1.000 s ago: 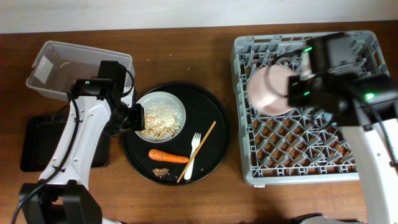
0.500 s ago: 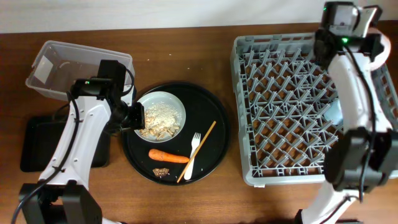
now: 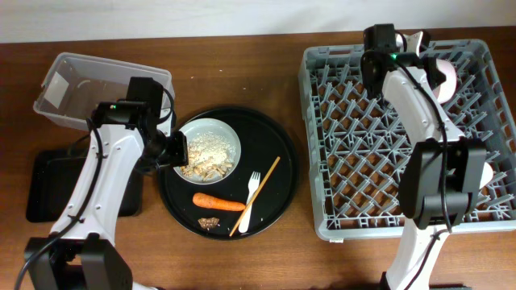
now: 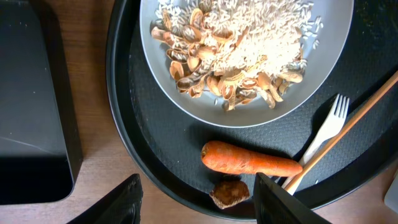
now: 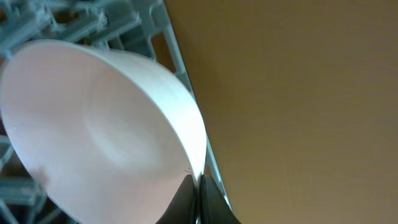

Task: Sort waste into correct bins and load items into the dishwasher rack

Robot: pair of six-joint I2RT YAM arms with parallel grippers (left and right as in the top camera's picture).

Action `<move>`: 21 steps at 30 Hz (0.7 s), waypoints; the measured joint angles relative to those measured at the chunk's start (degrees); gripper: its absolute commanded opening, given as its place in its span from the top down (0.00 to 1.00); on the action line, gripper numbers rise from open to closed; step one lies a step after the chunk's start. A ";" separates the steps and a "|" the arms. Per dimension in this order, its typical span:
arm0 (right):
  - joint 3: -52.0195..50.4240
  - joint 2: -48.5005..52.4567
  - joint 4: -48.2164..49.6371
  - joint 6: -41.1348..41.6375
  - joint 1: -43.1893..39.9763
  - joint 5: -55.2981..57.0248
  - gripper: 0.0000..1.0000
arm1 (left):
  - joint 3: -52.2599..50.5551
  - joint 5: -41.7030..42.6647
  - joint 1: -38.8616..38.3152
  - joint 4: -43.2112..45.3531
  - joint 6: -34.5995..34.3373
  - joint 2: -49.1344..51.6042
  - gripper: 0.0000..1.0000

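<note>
Grey-green plate (image 4: 205, 112) of beige scraps (image 4: 242, 50) beside spread left gripper (image 4: 196, 186); white bowl (image 5: 106, 124) pinched in right gripper (image 5: 198, 186).

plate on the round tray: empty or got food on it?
Full: beige grainy scraps and shell-like bits cover most of the plate, which sits on the round black tray.

Plate (image 3: 229, 131) heaped with beige scraps (image 3: 208, 153), on round tray (image 3: 274, 137). Carrot (image 4: 249, 159), brown piece (image 4: 229, 192) just beside it. Fork (image 4: 323, 130) and chopstick (image 4: 354, 118) lie alongside. White bowl (image 5: 106, 124) tipped on edge over rack (image 3: 379, 161), far side. Clear tub (image 3: 72, 80) far left, black tray (image 3: 48, 185) nearer.
</note>
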 measured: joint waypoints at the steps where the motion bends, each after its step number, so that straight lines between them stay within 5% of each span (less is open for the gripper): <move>1: -0.02 0.00 -2.67 0.00 0.02 -3.26 0.80 | 0.00 -0.02 0.00 0.39 0.02 0.00 0.43; 2: -0.37 -0.17 -8.35 0.35 0.26 -8.15 0.72 | 0.00 -0.02 0.00 0.52 0.00 0.00 0.43; 4: -0.59 -0.15 -13.40 2.64 0.79 -16.70 0.21 | 0.00 -0.02 0.00 0.72 0.00 0.00 0.43; 6: -0.81 0.24 -17.70 6.08 2.43 -22.14 0.01 | 0.00 0.00 0.00 0.94 0.00 0.00 0.43; 11: -1.44 -11.93 -20.50 13.31 -1.25 -36.54 0.01 | 0.00 -0.02 0.00 0.96 0.00 0.00 0.43; 14: -0.98 -25.05 -25.97 11.61 -11.67 -61.07 0.01 | 0.00 0.02 0.00 0.92 0.00 0.00 0.42; 17: -1.42 -25.83 -37.27 4.96 -14.75 -77.75 0.07 | 0.00 0.02 0.00 1.22 -0.20 0.00 0.34; 21: -5.40 -25.83 -42.60 3.15 -9.79 -81.50 0.11 | -0.09 1.16 -5.92 10.71 -0.13 0.00 0.31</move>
